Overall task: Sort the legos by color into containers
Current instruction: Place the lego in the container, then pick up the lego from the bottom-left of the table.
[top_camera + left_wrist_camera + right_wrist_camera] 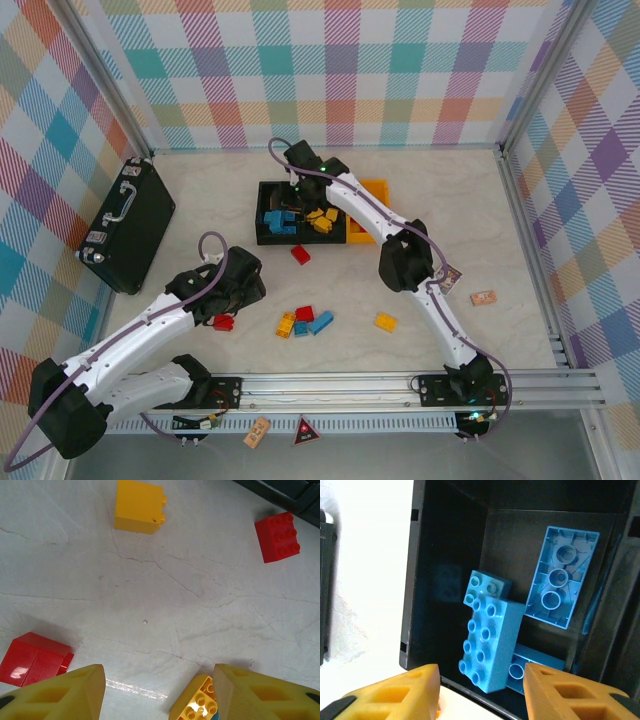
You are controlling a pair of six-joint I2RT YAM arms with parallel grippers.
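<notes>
Three containers stand in a row: a black bin [268, 232] with blue legos, a black bin [352, 238] with yellow ones, and a yellow-orange bin [376, 190]. My right gripper [295, 205] hangs open over the left black bin [420, 580]. Below its fingers [482, 695] a long blue lego [492, 635] lies tilted on two other blue ones. My left gripper [235, 290] is open well above the table [160, 695], nothing between its fingers. A yellow lego [197, 705] lies on the table below its right finger and a red lego [35, 658] below its left one.
Loose legos lie on the table: red [300, 254], red [304, 313], yellow [286, 324], blue [320, 322], blue, yellow [386, 321], red [222, 322]. A black briefcase [128, 222] lies at the left. Small cards [484, 297] sit at the right.
</notes>
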